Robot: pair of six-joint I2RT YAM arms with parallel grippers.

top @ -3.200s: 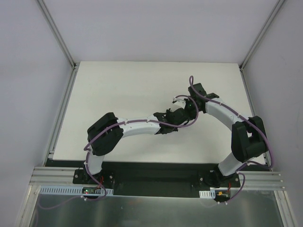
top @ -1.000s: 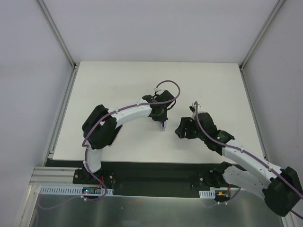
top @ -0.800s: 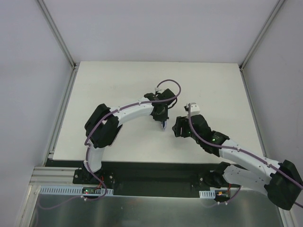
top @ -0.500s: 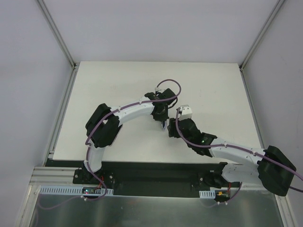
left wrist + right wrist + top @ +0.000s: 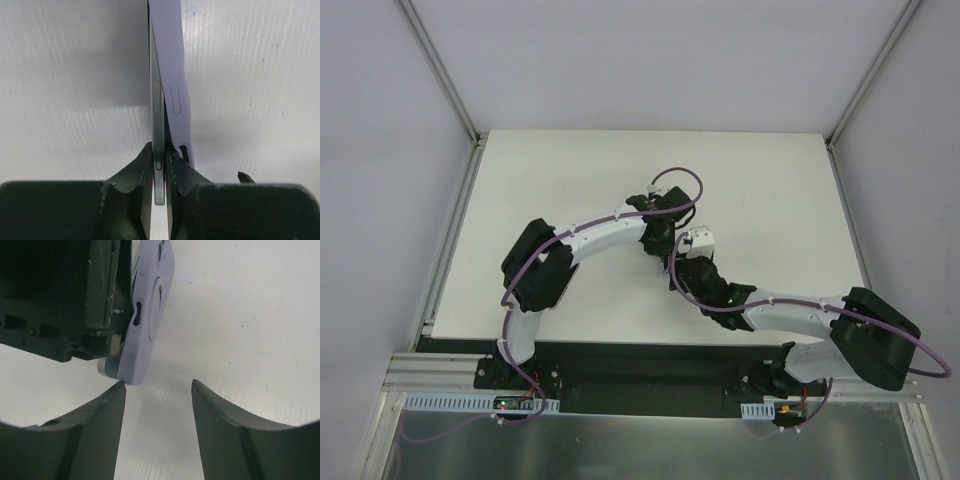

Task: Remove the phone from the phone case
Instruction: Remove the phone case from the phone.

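On the white table (image 5: 570, 180), both arms met near the centre, with the right gripper (image 5: 157, 390) at about five o'clock from the left gripper (image 5: 159, 165). The right one's jaws stood spread and empty, just short of the lavender phone case (image 5: 150, 315). The left one's jaws were pressed onto the silver phone (image 5: 155, 100), held on edge. The phone case lay along its three o'clock side and gaped away toward six. The step in hand looked like peeling. Next, the right gripper would likely need to close on the phone case's free corner and draw it off toward three o'clock.
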